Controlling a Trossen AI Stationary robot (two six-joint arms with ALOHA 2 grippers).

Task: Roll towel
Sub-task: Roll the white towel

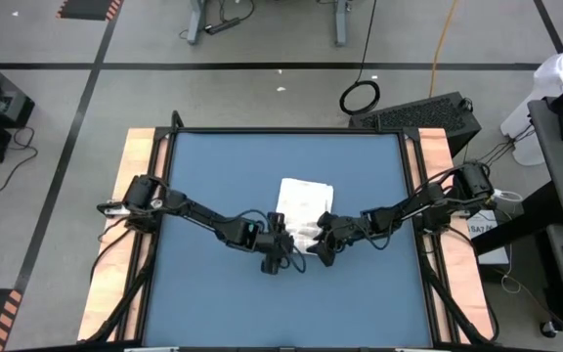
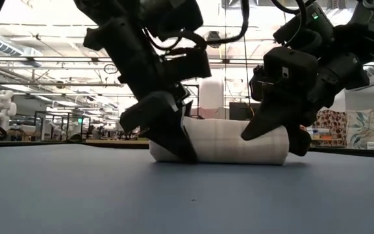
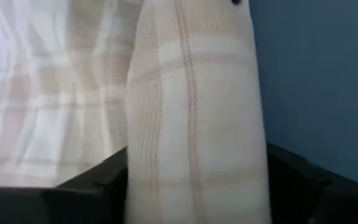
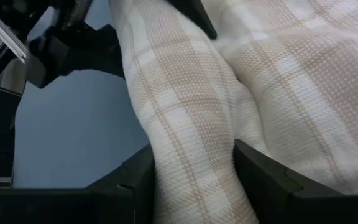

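Because a roll of soft cloth slackens unless both ends turn together, the 2 grippers stand at opposite ends of the rolled part of the towel (image 1: 305,207), near the middle of the blue table (image 1: 203,284). The left gripper (image 2: 174,140) straddles 1 end: its wrist view shows the roll lying in the gap between its 2 dark fingers (image 3: 98,186), 1 on each flank, close against the cloth or just touching it; I cannot tell whether they squeeze. The right gripper (image 2: 274,133) brackets the other end the same way, its fingers (image 4: 272,177) set on either side of the roll and touching the weave, so a pinch on the cloth looks likely. Both arms reach inward from the table's side edges and tip their grippers down onto the roll, probably to press it to the surface while turning it toward the flat remainder. The towel is white with a faint beige plaid of fine lines and a waffle-like weave. In the low view it reads as a short, fairly even cylinder lying on the table, its visible end looking neat. From above, a flat unrolled portion extends away from the grippers toward the far edge, slightly rumpled. Judgement: rolling is partway along, with roughly 1 flat stretch left to take up.
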